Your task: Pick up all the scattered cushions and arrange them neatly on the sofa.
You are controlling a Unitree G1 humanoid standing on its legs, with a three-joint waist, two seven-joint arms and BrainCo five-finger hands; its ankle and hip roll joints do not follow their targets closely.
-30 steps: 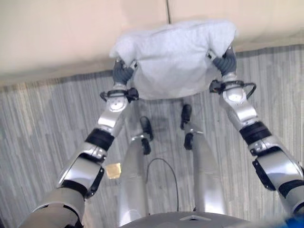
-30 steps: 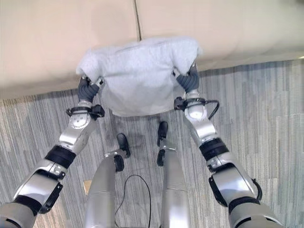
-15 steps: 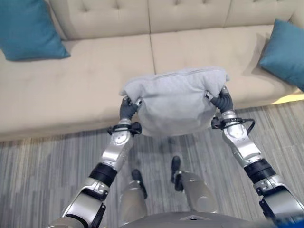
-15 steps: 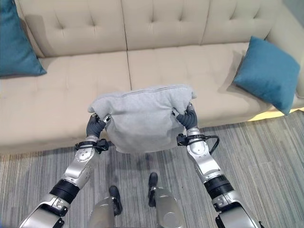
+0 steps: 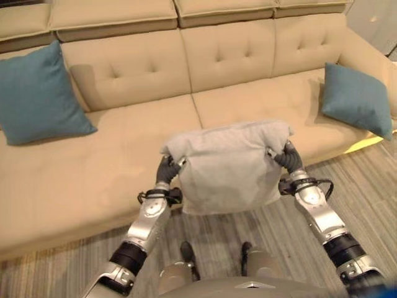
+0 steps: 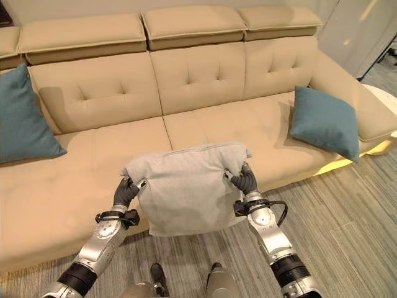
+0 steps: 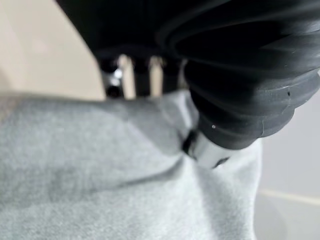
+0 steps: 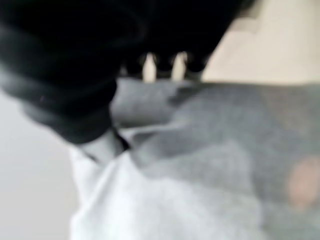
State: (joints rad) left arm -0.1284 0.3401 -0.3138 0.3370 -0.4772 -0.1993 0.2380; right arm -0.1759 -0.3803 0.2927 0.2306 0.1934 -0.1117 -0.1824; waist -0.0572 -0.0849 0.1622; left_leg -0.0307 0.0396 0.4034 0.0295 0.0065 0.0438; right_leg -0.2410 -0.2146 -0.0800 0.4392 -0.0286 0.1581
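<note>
Cushion count first, from your left eye view: one grey cushion [image 5: 228, 162] hangs in the air between your two hands, over the near edge of the beige sofa [image 5: 111, 143], with its long axis running left to right and its top seam above the seat front. Your left hand [image 5: 166, 169] has the upper left corner and your right hand [image 5: 282, 156] the upper right, so neither is nearer; the open middle seat lies straight ahead on the far side of the cushion. Two teal cushions already rest on the sofa, one [image 5: 38, 96] propped at the far left, the other [image 5: 353, 99] against the right armrest. In the right eye view you get the same tally: one grey cushion held, two teal ones seated, one sofa. In the left wrist view, your fingers [image 7: 125, 70] are curled into the grey cloth with the thumb pressing a fold. In the right wrist view, your fingers [image 8: 148, 66] likewise hook over the cushion's bunched corner.
</note>
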